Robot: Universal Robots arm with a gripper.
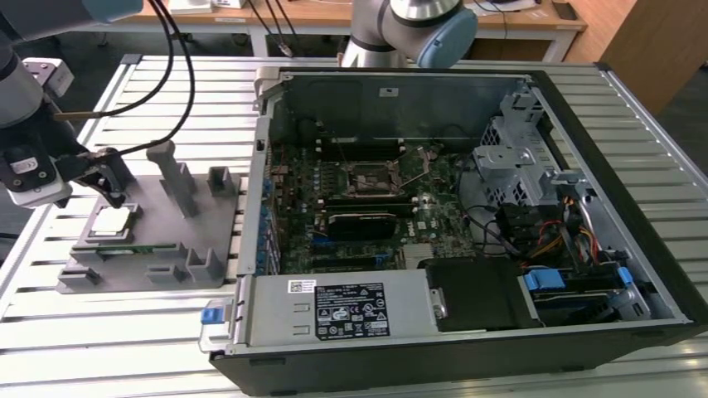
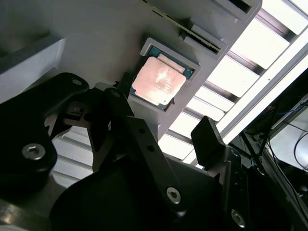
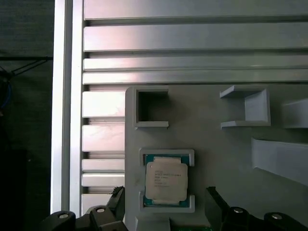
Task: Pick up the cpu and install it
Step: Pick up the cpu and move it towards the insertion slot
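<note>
Cpu (image 3: 166, 180) rests in holder (image 3: 216, 144) beneath wide-spread gripper (image 3: 164, 193).

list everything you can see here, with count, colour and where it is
cpu: 1, silvery top, lying in a recess of the holder block
holder block: 1, grey, on the table, at the exterior view's left of the computer case
computer case: 1, black, lying open on the table
motherboard: 1, dark green, inside the case
socket frame: 1, black, on the motherboard
power supply: 1, grey with a label, at the case's near edge
table: 1, silver slats, under everything
cables: several, black, running along the arm
arm: 1, grey, at the exterior view's left edge
gripper: 1, black, open, hanging over the cpu
</note>
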